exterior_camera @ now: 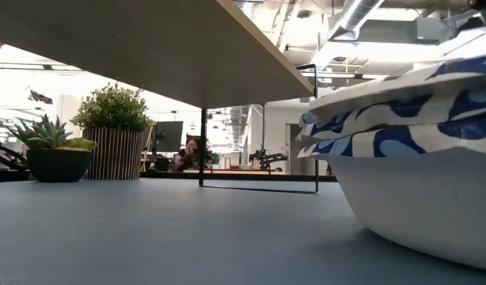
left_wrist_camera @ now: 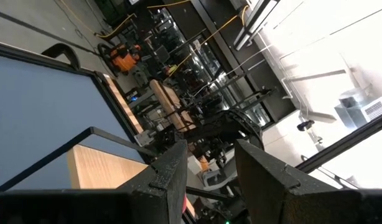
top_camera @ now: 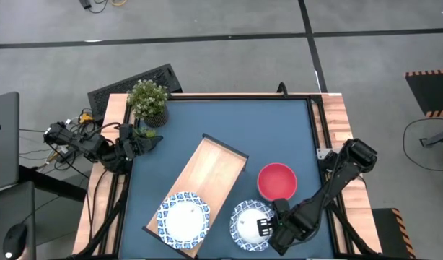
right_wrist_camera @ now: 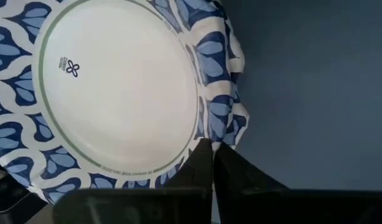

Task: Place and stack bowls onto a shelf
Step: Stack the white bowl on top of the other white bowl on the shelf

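A blue-and-white patterned bowl (top_camera: 248,224) with a white centre sits near the table's near edge. It fills the right wrist view (right_wrist_camera: 116,93) and looms at the right of the low view (exterior_camera: 417,158), where two patterned rims show, one on the other. My right gripper (top_camera: 265,228) is shut on its right rim. A second patterned bowl (top_camera: 183,217) rests on the near end of the light wooden shelf (top_camera: 203,180), which lies slantwise. A red bowl (top_camera: 277,180) stands on the table right of the shelf. My left gripper (top_camera: 151,139), open, waits at the table's left edge. My right gripper pinches the patterned bowl's rim (right_wrist_camera: 225,127) on its right side between the two fingers (right_wrist_camera: 202,163), coming from the table's right. The rim is crinkled beside the fingers. The bowl's underside (exterior_camera: 433,222) is on the table.
A bushy potted plant (top_camera: 148,101) and a small succulent (exterior_camera: 53,150) stand at the table's far left corner beside my left arm. From table height the shelf board (exterior_camera: 148,39) stands raised on thin dark legs (exterior_camera: 202,146). Bare blue tabletop (top_camera: 236,123) lies beyond the shelf.
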